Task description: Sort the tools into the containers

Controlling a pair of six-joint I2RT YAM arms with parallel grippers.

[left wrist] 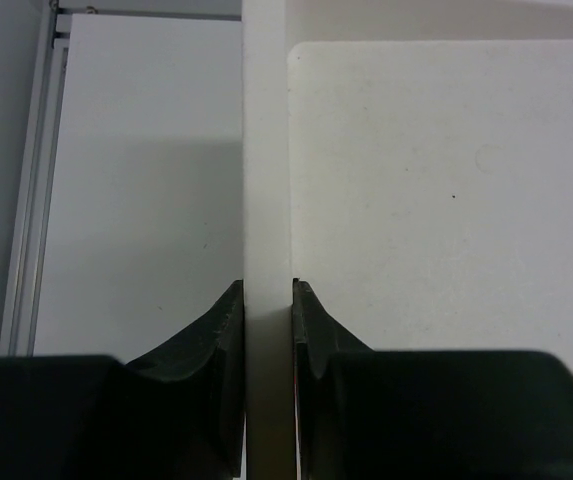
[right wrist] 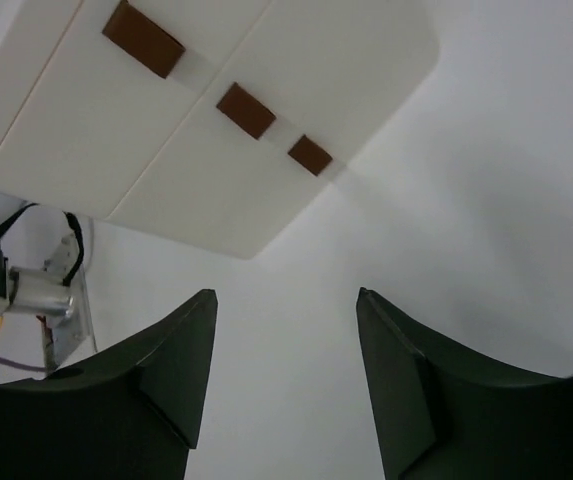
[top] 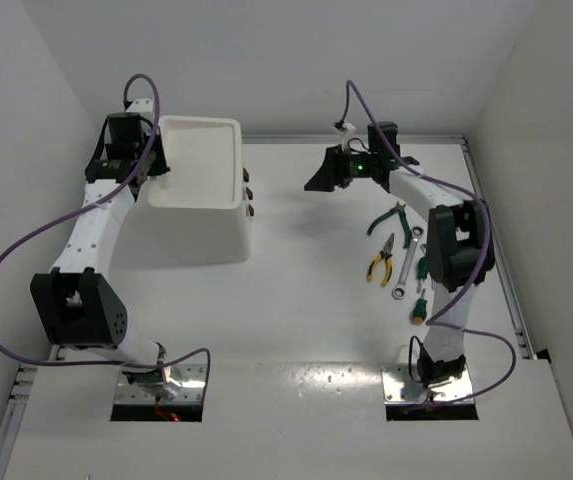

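White tabletop (top: pixel 296 300), white walls on three sides.

Top view. Found white cabinet (top: pixel 216 235) at far left, rimmed tray top (top: pixel 201 125) uppermost, dark red drawer handles (top: pixel 248 192) facing right. Noted left gripper (top: pixel 158 165) at the tray's left rim. Noted right gripper (top: pixel 321 175) hanging between cabinet and tools, touching neither. Logged tools loose on the table beside the right arm: green-handled pliers (top: pixel 388 220), yellow-and-black pliers (top: pixel 381 262), far wrench (top: pixel 412 236), near wrench (top: pixel 403 280), and two green-handled screwdrivers, far screwdriver (top: pixel 422 266) and near screwdriver (top: pixel 419 306). None visible in the tray.

Left wrist view. Fingers (left wrist: pixel 228 320) pinched shut on tray rim (left wrist: pixel 266 180), one pad each side of the thin wall.

Right wrist view. Fingers (right wrist: pixel 181 350) part open, nothing between. Cabinet front (right wrist: pixel 216 190) ahead, drawers closed.

Judged: tools stiff steel, light, not fragile. Wrenches slim, flat, smooth, so likely to slip; pinch across the shank at mid-length. Take pliers by the coated handles close to the pivot, and screwdrivers by the handle. Cabinet light plastic, apt to slide under a drawer pull; rim hold probably a brace.
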